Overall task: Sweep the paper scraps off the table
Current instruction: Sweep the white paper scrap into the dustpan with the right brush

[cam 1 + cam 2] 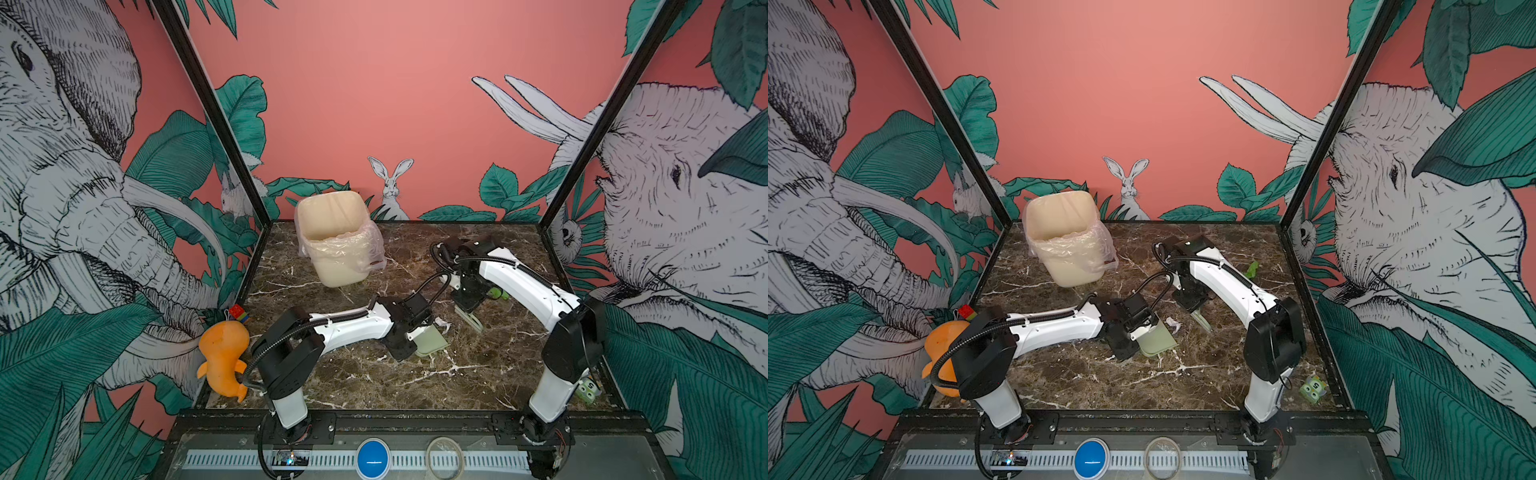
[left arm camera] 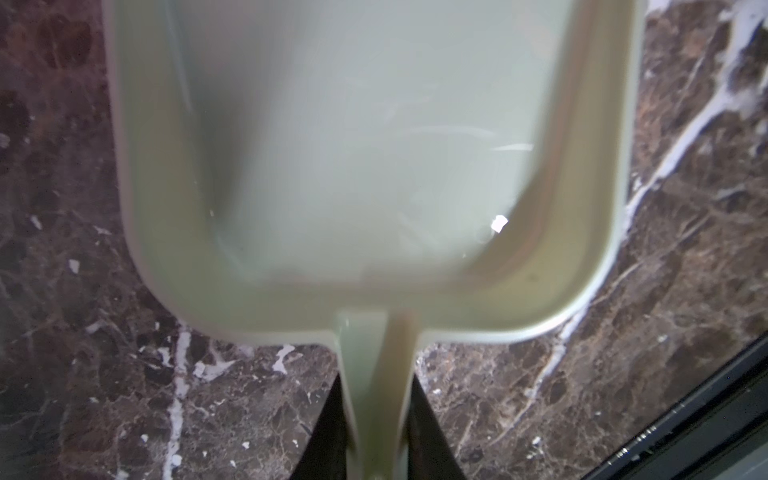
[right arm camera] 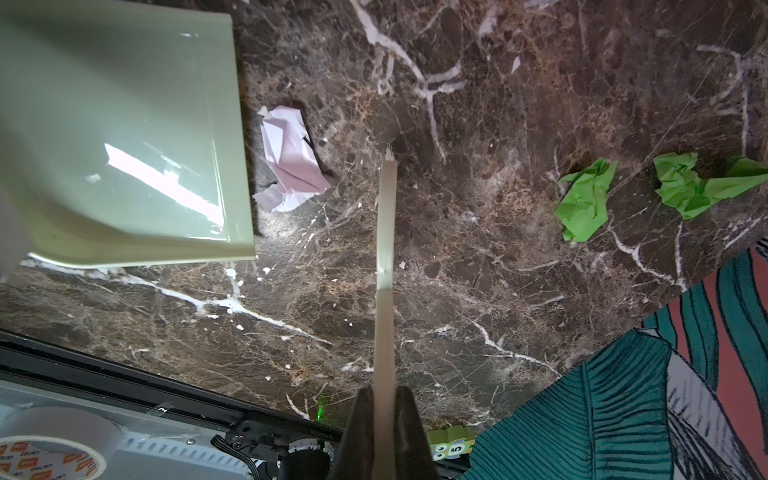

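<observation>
- Nearest, a roll of tape [image 3: 50,440] lies on the grey ledge in front of the table [image 1: 374,374]. An orange plush toy [image 1: 222,353] leans at the near left edge, and a green numbered block [image 1: 1313,388] sits at the near right corner.
- The left gripper [image 2: 376,432] has its dark fingers [image 2: 328,440] pressed on both sides of the handle of the pale green dustpan [image 2: 365,145], holding it firmly. The pan sits low near the middle of the table with its open lip facing right. The views do not show whether the lip touches the marble.
- Of the paper scraps, a crumpled pink-white scrap [image 3: 291,158] lies on the table just beside the dustpan's lip, not inside the pan.
- The right gripper [image 3: 384,415] is clamped on a thin brush [image 3: 384,249]. Its bristle tip points at the marble between the pink-white scrap and the green ones.
- Two bright green scraps [image 3: 584,203] lie close together farther right, well apart from the dustpan.
- Farthest back, a cream bin [image 1: 336,245] with a clear liner [image 1: 365,249] stands at the far left of the table.
</observation>
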Available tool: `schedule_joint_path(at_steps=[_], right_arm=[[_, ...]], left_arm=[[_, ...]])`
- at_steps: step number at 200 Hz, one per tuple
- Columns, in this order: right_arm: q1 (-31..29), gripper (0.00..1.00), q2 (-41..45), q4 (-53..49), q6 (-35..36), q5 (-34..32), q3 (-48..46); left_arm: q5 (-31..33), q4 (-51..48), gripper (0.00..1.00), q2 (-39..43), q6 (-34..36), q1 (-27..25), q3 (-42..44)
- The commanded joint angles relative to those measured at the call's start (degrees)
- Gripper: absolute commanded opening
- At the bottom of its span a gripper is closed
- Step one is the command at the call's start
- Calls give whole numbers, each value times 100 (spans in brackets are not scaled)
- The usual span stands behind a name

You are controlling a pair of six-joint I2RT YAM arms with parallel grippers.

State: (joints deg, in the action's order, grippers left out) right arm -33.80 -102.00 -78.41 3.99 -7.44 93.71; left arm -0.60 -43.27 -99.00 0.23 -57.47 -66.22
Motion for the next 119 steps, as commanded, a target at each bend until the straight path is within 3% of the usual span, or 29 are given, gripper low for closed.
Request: schedule_joint_path(at_steps=[1,119], right_arm=[[-38,0,-113,-10,-135,199,165],[-140,0,-99,47,-284,242,163]], left_arm=[[116,-198,17,-54,113,-49,-196],[95,-305,17,-251,130,-53,-251]])
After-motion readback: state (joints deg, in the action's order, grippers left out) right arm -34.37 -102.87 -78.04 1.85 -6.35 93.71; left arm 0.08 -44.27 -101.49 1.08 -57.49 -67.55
